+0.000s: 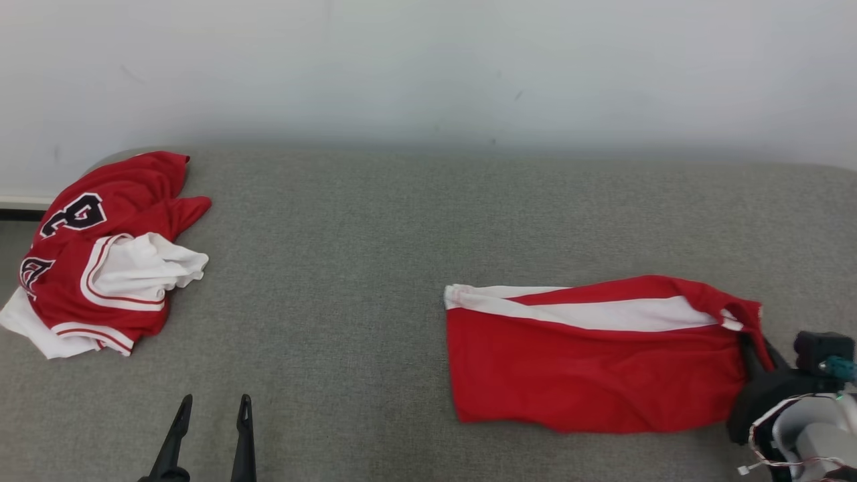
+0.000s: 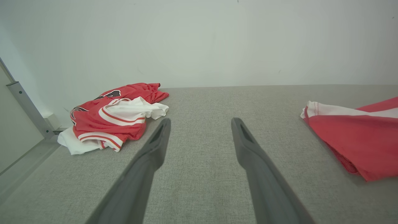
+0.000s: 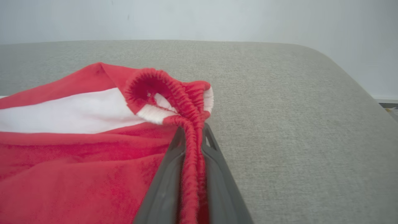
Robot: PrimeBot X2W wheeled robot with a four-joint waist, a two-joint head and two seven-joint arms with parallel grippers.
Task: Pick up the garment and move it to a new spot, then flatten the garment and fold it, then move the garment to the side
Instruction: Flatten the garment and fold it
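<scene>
The bench (image 1: 335, 301) is covered in grey cloth. Red shorts (image 1: 589, 375) with a white stripe lie spread at near right; a crumpled red-and-white jersey (image 1: 87, 294) lies at the left edge.

You have a wide bare strip of grey table (image 1: 348, 268) in the middle of the head view. It runs between the jersey pile (image 1: 100, 268) at the left and the red shorts (image 1: 589, 361) at the lower right, and a gripper could pass there. Your left gripper (image 1: 215, 400), at the bottom left, has bare table ahead of its spread fingers. The white wall (image 1: 428, 67) blocks the top. The lower right corner is crowded: the right gripper (image 3: 194, 130) is pinched on the edge of the shorts
</scene>
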